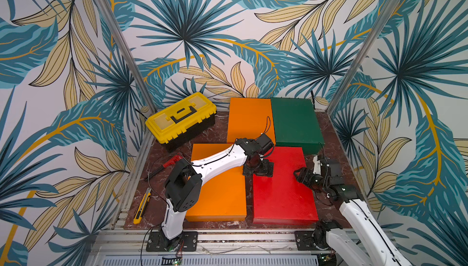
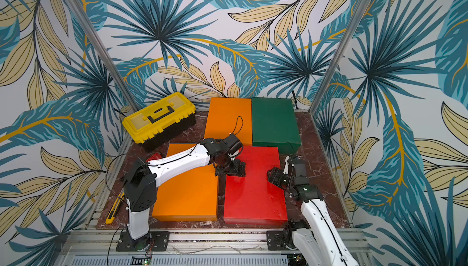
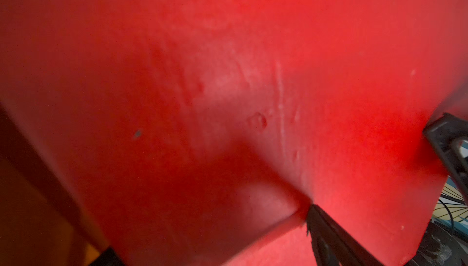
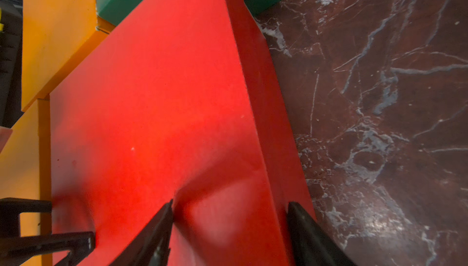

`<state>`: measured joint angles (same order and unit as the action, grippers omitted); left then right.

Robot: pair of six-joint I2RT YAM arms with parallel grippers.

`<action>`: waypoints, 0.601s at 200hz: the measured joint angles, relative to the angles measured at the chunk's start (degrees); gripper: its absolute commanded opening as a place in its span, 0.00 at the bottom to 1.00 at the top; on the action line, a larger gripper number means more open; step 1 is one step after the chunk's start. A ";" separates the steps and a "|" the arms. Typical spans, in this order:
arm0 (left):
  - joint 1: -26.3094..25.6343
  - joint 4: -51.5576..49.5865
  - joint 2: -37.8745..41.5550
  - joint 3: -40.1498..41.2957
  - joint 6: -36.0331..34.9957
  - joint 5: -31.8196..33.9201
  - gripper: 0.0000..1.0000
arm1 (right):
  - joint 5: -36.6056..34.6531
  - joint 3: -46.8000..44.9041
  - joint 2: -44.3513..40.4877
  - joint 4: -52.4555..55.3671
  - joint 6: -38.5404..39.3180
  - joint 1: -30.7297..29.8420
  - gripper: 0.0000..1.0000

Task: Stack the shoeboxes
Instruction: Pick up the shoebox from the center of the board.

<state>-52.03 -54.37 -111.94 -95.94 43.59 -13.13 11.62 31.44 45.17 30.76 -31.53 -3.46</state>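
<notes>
Across the table (image 1: pixel 326 135), all four shoeboxes (image 1: pixel 296 123) lie unstacked; my left gripper (image 1: pixel 258 170) and right gripper (image 4: pixel 231 202) stand spread astride edges of the red box (image 1: pixel 281 196), seemingly not yet pinching.
</notes>
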 measured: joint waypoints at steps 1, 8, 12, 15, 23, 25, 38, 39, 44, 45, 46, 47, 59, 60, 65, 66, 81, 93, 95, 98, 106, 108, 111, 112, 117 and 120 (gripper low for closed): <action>0.00 -0.02 0.00 0.00 0.00 0.00 0.90 | 0.02 0.00 -0.02 0.00 0.02 0.00 0.63; 0.00 -0.46 0.00 -0.15 0.17 0.17 0.90 | 0.35 0.02 -0.13 0.02 -0.07 0.07 0.60; 0.00 -0.81 0.02 -0.31 0.24 0.28 0.90 | 0.50 0.02 -0.20 0.11 -0.17 0.11 0.59; 0.00 -1.01 0.02 -0.42 0.28 0.33 0.90 | 0.70 0.07 -0.28 0.17 -0.13 0.11 0.58; 0.00 -1.55 0.02 -0.66 0.39 0.63 0.90 | 1.14 0.17 -0.50 0.48 -0.26 0.15 0.56; 0.00 -1.66 0.02 -0.68 0.42 0.70 0.90 | 1.29 0.22 -0.52 0.59 -0.39 0.17 0.55; 0.00 -2.25 0.11 -0.90 0.61 0.94 0.90 | 1.79 0.74 -0.92 1.11 -0.50 0.28 0.51; 0.00 -2.29 0.15 -0.90 0.61 0.96 0.90 | 1.79 0.83 -0.94 1.20 -0.57 0.31 0.50; 0.00 -2.45 0.20 -0.90 0.70 1.01 0.90 | 1.97 1.07 -1.11 1.44 -0.66 0.35 0.48; 0.00 -2.47 0.20 -0.90 0.72 1.01 0.90 | 2.01 1.09 -1.14 1.49 -0.66 0.35 0.48; 0.00 -2.51 0.22 -0.92 0.76 1.01 0.90 | 2.10 1.18 -1.18 1.55 -0.66 0.37 0.48; 0.00 -2.54 0.24 -0.94 0.79 1.03 0.90 | 2.12 1.20 -1.20 1.60 -0.66 0.37 0.48; 0.00 -3.06 0.39 -1.14 0.92 1.42 0.90 | 2.49 2.03 -1.46 2.36 -1.05 0.42 0.47; 0.00 -3.10 0.42 -1.16 0.92 1.42 0.90 | 2.51 2.10 -1.46 2.40 -1.03 0.42 0.47; 0.00 -3.39 0.44 -1.31 0.98 1.49 0.90 | 2.60 2.45 -1.55 2.75 -1.11 0.42 0.47; 0.00 -3.41 0.46 -1.33 0.98 1.49 0.90 | 2.64 2.49 -1.55 2.78 -1.11 0.42 0.47; -0.04 -3.80 0.48 -1.57 1.05 1.57 0.89 | 2.84 3.45 -1.57 4.13 -1.33 0.42 0.46; -0.07 -3.93 0.55 -1.62 1.03 1.62 0.89 | 2.99 4.04 -1.62 4.96 -1.51 0.42 0.46; -0.07 -3.96 0.57 -1.62 1.03 1.62 0.89 | 3.02 4.13 -1.66 5.11 -1.53 0.42 0.46; -0.09 -3.98 0.61 -1.62 1.03 1.62 0.89 | 3.04 4.26 -1.68 5.22 -1.57 0.42 0.46; -0.11 -4.09 0.72 -1.62 1.05 1.70 0.89 | 3.15 4.59 -1.77 5.62 -1.75 0.42 0.46; -0.11 -4.13 0.76 -1.62 1.09 1.75 0.89 | 3.19 4.68 -1.81 5.68 -1.79 0.42 0.46; -0.13 -4.17 0.83 -1.62 1.16 1.79 0.89 | 3.23 4.76 -1.86 5.77 -1.90 0.42 0.46; -0.13 -4.22 0.85 -1.62 1.20 1.84 0.89 | 3.23 4.81 -1.88 5.81 -1.92 0.42 0.46; -0.15 -4.28 0.96 -1.62 1.27 1.90 0.89 | 3.32 4.98 -1.99 6.01 -2.01 0.42 0.45; -0.15 -4.35 1.01 -1.62 1.29 1.97 0.89 | 3.39 5.05 -2.03 6.10 -2.12 0.42 0.45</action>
<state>-52.18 -58.72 -110.93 -97.56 44.88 -11.16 15.00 36.49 43.13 36.86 -33.65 -3.05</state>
